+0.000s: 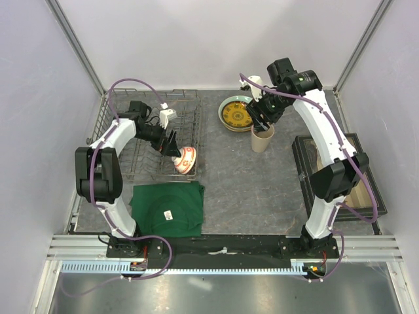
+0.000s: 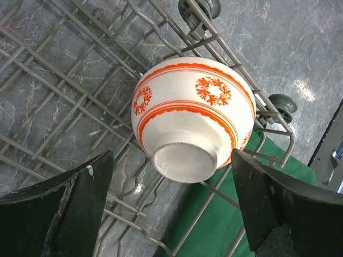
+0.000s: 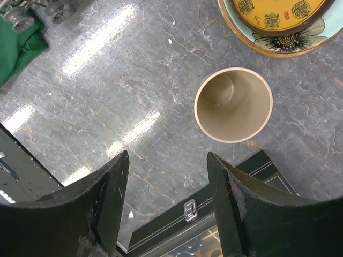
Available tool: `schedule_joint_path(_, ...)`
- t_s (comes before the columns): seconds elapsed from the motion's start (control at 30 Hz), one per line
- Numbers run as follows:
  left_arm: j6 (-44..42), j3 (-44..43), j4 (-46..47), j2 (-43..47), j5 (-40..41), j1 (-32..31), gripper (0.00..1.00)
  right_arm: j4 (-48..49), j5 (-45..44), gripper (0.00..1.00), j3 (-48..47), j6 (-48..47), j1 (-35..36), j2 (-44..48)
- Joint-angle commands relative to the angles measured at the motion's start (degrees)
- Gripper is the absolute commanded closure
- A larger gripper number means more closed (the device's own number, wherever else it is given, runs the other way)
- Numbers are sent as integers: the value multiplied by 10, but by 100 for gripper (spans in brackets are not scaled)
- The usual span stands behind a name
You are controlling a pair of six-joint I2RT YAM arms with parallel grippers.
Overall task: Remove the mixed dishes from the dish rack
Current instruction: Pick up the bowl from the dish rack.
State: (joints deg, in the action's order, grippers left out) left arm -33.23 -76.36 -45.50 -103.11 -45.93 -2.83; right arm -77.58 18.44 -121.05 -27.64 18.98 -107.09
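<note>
The small red-and-white bowl (image 2: pixel 193 118) lies tipped on the wires in the near right corner of the dish rack (image 1: pixel 118 131), its foot ring facing the left wrist camera. The left jaws are spread wide with one finger on each side of it. The bowl sits between and just beyond the tips. A clear gap shows on one side, and on the other the finger stands very close to the bowl's rim, though I cannot tell whether it touches.

The tall beige cup (image 3: pixel 233 104) stands upright and mouth up on the grey worktop (image 1: pixel 249 183), to the right of the rack and apart from it. The right jaws are also spread and grip nothing. In the wrist view the cup lies beyond the tips, not between them.

Right of the rack's far end is one stack of plates. The yellow-and-dark patterned plate (image 1: pixel 236 114) is on top and the pale teal plate (image 3: pixel 335 24) shows under it. Whether a third plate lies beneath I cannot tell.

Counted, there are one bowl, one cup, two plates for certain and one rack. One dark green cloth (image 1: pixel 167 209) lies folded against the rack's near edge. One black box (image 1: pixel 374 196) sits far right of the rack.
</note>
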Motion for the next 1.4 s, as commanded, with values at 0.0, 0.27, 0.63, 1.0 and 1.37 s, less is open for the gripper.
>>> schedule_joint_path(0.0, 2, -24, 11, -12, -30, -2, 5, -3, 13, 33, 12, 1, 2, 34)
schedule_joint_path(0.27, -17, -18, -10, -22, -61, -2, 11, 4, 14, 33, 25, 1, 2, 36)
schedule_joint_path(0.63, -36, -19, -24, -38, -70, 0, 18, 8, 12, 34, 38, 0, 2, 42)
schedule_joint_path(1.0, -61, -19, -48, -46, -86, 10, 35, 12, 12, 34, 46, 0, 2, 42)
schedule_joint_path(1.37, -82, -20, -74, -48, -99, 18, 49, 17, 11, 34, 51, 2, 2, 41)
